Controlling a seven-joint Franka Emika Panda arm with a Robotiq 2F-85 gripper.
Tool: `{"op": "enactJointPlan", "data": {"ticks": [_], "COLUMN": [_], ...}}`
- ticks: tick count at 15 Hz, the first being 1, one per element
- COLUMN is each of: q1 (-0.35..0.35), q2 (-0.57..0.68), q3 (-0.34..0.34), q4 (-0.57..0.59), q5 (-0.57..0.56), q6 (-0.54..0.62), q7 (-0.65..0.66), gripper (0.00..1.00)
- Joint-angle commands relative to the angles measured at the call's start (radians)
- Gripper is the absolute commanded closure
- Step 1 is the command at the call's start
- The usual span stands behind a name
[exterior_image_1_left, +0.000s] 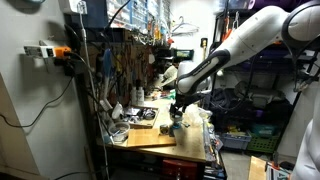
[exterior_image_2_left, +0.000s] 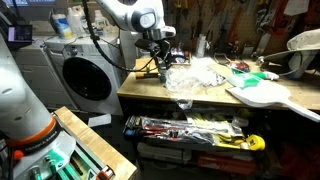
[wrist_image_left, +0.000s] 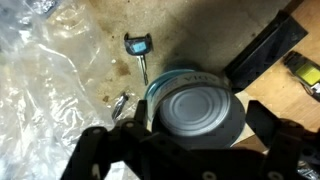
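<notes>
Wrist view: gripper (wrist_image_left: 193, 140) is seen with jaws spread wide on either side of a round grey tin (wrist_image_left: 195, 100), not clamped. The tin is set on a round blue object on the stained wooden bench (wrist_image_left: 200, 30). A key (wrist_image_left: 139, 45) is laid just beyond it, and crumpled clear plastic (wrist_image_left: 40, 70) is spread further left.
</notes>
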Motion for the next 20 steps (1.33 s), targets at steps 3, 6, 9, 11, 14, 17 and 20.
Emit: {"op": "enactJointPlan", "data": {"ticks": [3,6,9,11,14,17,20], "q1": [-0.001,-0.002,-0.003,-0.003,-0.004,-0.003,-0.001], "q2": [-0.006,-0.008,-0.013,-0.015,-0.016,-0.017,-0.021], "q3": [-0.004,-0.006,-0.013,-0.016,-0.020,-0.019,-0.016], "q4": [-0.007,-0.009,-0.012,-0.012,-0.013,-0.014,-0.013], "q5": [0.016,0.015,0.003,0.002,0.003,0.005,0.007], "q6": [-0.022,-0.024,-0.023,-0.024,-0.024,-0.013,-0.001], "q7": [-0.015,-0.010,0.006,0.007,0.005,-0.005,-0.014], "gripper": [0.00,0.00,0.00,0.00,0.00,0.00,0.00]}}
